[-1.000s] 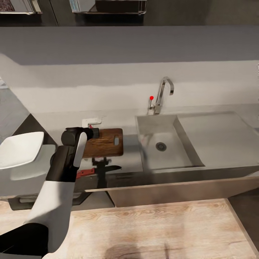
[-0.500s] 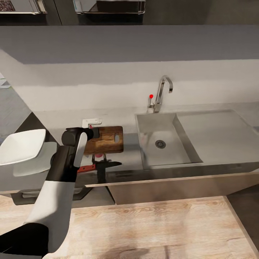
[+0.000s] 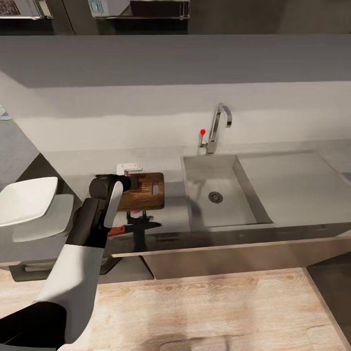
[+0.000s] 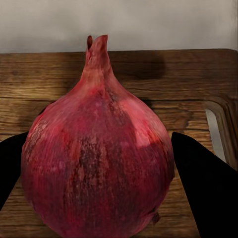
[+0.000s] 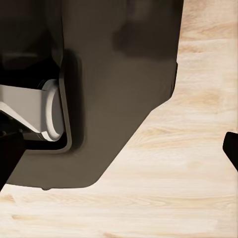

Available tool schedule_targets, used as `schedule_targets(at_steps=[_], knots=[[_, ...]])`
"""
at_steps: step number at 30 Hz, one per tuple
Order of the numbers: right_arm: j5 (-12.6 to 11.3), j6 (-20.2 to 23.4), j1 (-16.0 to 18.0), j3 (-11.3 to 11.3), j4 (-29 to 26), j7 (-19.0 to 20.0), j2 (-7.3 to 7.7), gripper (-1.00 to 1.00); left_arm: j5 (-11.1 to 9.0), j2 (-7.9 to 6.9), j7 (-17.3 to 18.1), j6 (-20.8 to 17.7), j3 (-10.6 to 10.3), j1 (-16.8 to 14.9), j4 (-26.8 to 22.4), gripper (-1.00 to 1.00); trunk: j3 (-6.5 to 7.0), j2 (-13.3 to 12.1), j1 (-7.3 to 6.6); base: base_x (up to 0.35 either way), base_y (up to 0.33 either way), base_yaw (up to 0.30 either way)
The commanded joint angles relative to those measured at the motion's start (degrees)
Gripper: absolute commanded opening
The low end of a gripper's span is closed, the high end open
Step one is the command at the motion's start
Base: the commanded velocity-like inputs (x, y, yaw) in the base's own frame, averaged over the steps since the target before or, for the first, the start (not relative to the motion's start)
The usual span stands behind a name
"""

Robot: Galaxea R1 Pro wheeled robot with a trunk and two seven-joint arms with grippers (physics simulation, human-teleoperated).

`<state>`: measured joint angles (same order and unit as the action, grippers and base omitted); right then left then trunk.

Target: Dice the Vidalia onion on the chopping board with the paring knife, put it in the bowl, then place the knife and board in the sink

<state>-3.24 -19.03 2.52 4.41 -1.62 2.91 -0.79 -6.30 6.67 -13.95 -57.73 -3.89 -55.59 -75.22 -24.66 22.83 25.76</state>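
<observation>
Since a second ago, the whole head view has shifted slightly left: camera motion, with the left arm moving a little to the right over the board.

Left gripper (image 4: pixel 99 163) is closed on the onion (image 4: pixel 96 153), a dark red bulb pressed between both black fingers (image 4: pixel 203 188), just above the board (image 3: pixel 146 189); contact with the wood cannot be told. Board lies on the countertop (image 3: pixel 170 209) at centre left of the head view, handle slot toward the sink (image 3: pixel 214 195). Knife (image 3: pixel 134 227) lies near the counter's front edge, below the board in frame, red handle to the left. Bowl (image 3: pixel 27 200) sits at the far left edge. Right gripper state cannot be told; its wrist view shows wooden floor (image 5: pixel 188 163) and a dark robot part (image 5: pixel 99 89).
</observation>
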Motion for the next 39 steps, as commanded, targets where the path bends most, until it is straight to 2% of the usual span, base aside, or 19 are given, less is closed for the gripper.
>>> schedule_targets(at_steps=[1, 32, 39], knots=[[-0.34, -0.22, 0.03, 0.42, 0.07, 0.08, 0.01, 1.0, -0.56, 0.0, -0.55, -0.19, -0.05, -0.05, 0.01, -1.0, -0.08, 0.09, 0.03, 0.007, -0.008, 0.0], [-0.13, -0.32, 0.03, 0.51, 0.12, 0.2, 0.11, 1.0, -0.47, -0.17, -0.72, 0.07, 0.1, -0.05, 2.99, -1.0, -0.09, 0.09, 0.03, 0.0, 0.0, 0.0], [-0.26, -0.15, 0.03, 0.49, 0.12, 0.09, 0.09, 1.0, -0.47, -0.23, -0.73, 0.07, 0.11, -0.05, 3.12, -1.0, -0.54, 0.09, 0.03, 0.0, 0.0, 0.0]])
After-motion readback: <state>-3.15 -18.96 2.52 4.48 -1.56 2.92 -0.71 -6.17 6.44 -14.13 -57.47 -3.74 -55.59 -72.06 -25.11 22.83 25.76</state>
